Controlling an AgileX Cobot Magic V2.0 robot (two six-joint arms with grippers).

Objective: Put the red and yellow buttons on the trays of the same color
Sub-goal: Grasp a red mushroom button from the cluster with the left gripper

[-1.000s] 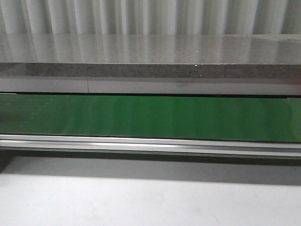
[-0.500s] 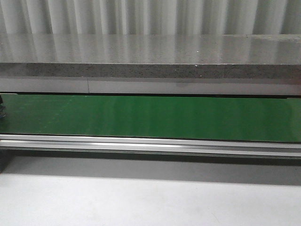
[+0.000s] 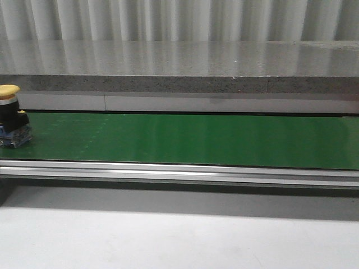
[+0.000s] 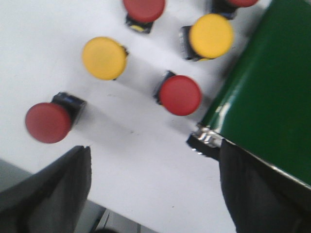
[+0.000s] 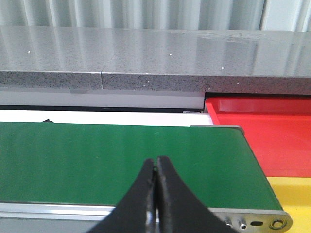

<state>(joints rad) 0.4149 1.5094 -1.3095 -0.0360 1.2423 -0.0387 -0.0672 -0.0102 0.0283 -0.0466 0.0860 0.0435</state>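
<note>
Now a yellow-capped button (image 3: 11, 115) stands on the green conveyor belt (image 3: 185, 139) at its far left end in the front view; half a second ago only a sliver of it showed at the frame edge, and a second ago that stretch of belt was bare. It sits upright on its dark body, and I judge it is riding the belt toward the robot's right.

Nearest in the right wrist view, the right gripper (image 5: 156, 194) hangs over the belt's right end with its two fingers pressed together and nothing between them. Just past the belt's end lie the yellow tray (image 5: 294, 194) and, farther back, the red tray (image 5: 262, 136), both empty as far as they show.

The left gripper (image 4: 153, 189) is spread wide and holds nothing. It hovers above a white surface (image 4: 136, 145) beside the belt's left end, where more buttons wait: red caps (image 4: 180, 94) and yellow caps (image 4: 104, 58), all apart from the fingers.

So the sorting has only begun. The right claw will likely have to open before this yellow button reaches it, then set it on the yellow tray. Beyond the belt runs a grey speckled ledge (image 3: 179, 84).
</note>
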